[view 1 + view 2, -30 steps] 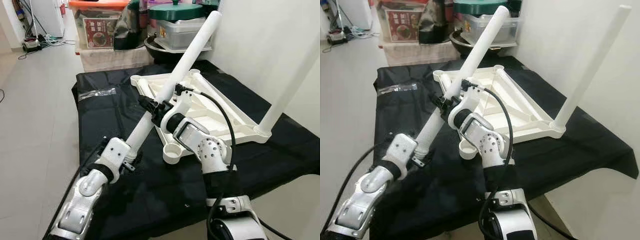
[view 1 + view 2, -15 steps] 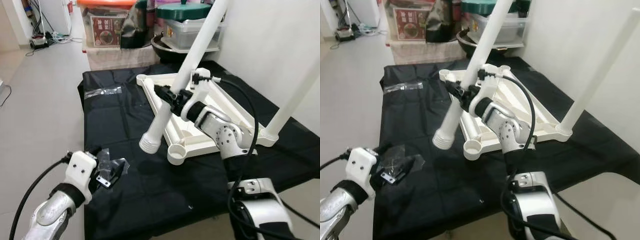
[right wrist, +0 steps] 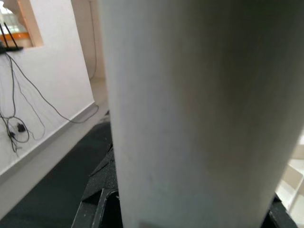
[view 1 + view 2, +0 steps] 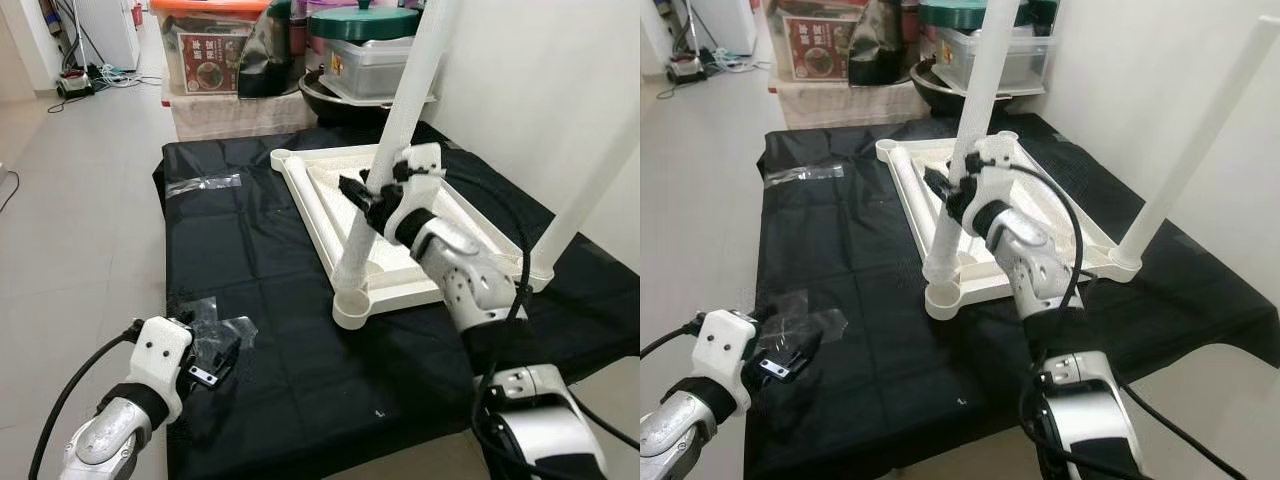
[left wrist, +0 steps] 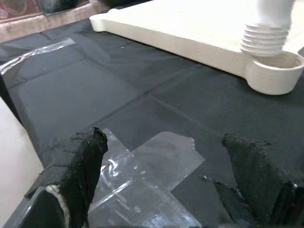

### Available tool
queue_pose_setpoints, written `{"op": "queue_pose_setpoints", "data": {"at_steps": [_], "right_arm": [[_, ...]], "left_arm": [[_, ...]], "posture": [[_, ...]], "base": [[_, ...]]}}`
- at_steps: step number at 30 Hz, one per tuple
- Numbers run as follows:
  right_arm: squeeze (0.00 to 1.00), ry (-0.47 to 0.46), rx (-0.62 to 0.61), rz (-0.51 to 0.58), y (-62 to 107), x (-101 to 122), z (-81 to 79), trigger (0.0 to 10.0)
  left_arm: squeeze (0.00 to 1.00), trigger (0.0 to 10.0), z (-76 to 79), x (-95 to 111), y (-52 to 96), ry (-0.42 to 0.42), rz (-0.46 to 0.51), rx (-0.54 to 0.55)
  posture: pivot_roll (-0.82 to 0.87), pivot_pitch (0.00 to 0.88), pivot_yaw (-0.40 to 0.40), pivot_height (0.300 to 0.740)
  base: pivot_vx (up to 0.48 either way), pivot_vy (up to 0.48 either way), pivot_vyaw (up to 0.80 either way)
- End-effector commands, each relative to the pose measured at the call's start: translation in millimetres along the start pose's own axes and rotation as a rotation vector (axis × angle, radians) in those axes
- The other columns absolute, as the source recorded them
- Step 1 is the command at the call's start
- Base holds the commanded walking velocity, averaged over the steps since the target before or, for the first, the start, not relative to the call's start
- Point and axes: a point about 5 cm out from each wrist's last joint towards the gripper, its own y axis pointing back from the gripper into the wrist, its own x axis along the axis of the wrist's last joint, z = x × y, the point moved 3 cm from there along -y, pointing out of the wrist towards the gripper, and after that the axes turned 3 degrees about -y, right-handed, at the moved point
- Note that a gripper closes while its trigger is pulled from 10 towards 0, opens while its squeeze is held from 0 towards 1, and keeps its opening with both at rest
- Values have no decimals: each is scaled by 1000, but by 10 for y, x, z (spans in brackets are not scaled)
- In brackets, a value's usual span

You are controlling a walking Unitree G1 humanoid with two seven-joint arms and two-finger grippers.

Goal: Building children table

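Observation:
The white tabletop (image 4: 470, 225) lies upside down on a black cloth. My right gripper (image 4: 372, 196) is shut on a white leg (image 4: 405, 100), which it holds almost upright. The leg's threaded end (image 5: 266, 35) sits just above the near corner socket (image 4: 352, 306), possibly touching its rim. In the right wrist view the leg (image 3: 190, 114) is close between the fingers. A second leg (image 4: 590, 185) stands in the right corner. My left gripper (image 4: 205, 355) hangs open at the cloth's front left. Its fingers (image 5: 73, 164) straddle a piece of clear plastic wrap (image 5: 152, 166).
A clear plastic strip (image 4: 200, 184) lies on the cloth's far left. Storage boxes (image 4: 205, 50) and a green-lidded container (image 4: 368, 40) stand behind the table. A white wall (image 4: 540, 70) runs along the right, and open floor (image 4: 70, 200) lies to the left.
My left gripper let go of the leg and dropped to the front left. The right gripper swung the leg upright and brought its threaded end over the near corner socket.

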Motion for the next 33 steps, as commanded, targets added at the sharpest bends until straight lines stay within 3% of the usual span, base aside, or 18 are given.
{"op": "queue_pose_setpoints", "data": {"at_steps": [1,4,9,10,20,33], "right_arm": [[0,61,12,16,17,31,-12,0],[0,147,52,15,43,-8,-48,0],[0,207,87,25,59,-18,-98,0],[0,245,131,37,77,-23,-172,0],[0,325,271,65,154,-76,-440,0],[0,378,300,25,224,-187,-399,0]], "left_arm": [[0,10000,-11,-74,9,-9,-38,-1],[0,10000,-34,-87,14,-7,-47,17],[0,10000,-34,-93,9,-1,-48,32],[0,10000,-18,-102,8,3,-49,38],[0,10000,-56,-123,12,6,-57,63],[0,10000,-62,-155,15,5,-65,77]], "posture": [[38,0,-72,740],[35,0,-75,740],[35,0,-79,740],[37,0,-81,740],[39,0,-83,740],[34,0,-83,740]], "base": [[0,0,0],[0,0,0],[0,0,0],[0,0,0],[0,0,0],[0,0,0]]}}
